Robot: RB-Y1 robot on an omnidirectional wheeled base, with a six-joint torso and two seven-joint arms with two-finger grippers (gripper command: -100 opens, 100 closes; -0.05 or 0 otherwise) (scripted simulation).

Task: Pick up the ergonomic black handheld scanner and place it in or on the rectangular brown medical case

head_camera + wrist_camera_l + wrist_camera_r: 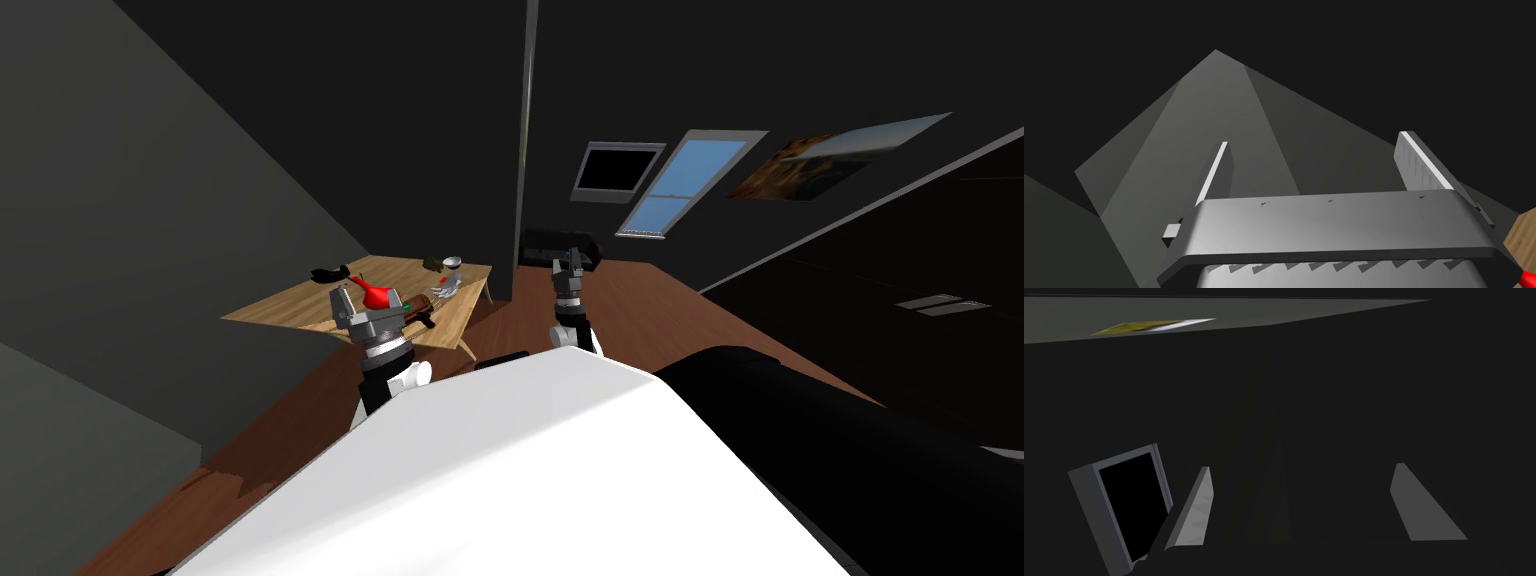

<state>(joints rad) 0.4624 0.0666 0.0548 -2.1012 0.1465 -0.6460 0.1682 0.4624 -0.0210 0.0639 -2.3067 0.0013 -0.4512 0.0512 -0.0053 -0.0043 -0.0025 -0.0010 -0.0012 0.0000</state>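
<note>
Right now the black scanner (328, 273) lies on the wooden counter (290, 305), a little left of the middle of the head view and near the counter's far edge. The brown case (420, 303) lies on the same counter, more to the right, close beside my left hand (1315, 142). A red thing (377, 294) sits between the two, right by that hand. My left hand is wide open and holds nothing. My right hand (1302, 466) is up near the middle of the head view, away from the counter, and it is wide open and empty too. I think the step now is to bring the left hand to the scanner. To do it well, the hand should tip down to face the counter. It should pass the red thing without bumping it, then come down with one finger on each side of the scanner. The scanner looks low and curvy, so a slow squeeze on its thick part may be best. The head view tells me where the scanner, the case and the red thing lie. The left wrist view faces grey walls, with just a corner of the counter and a bit of red at the hand's side. It tells me best how far apart the fingers stand.
</note>
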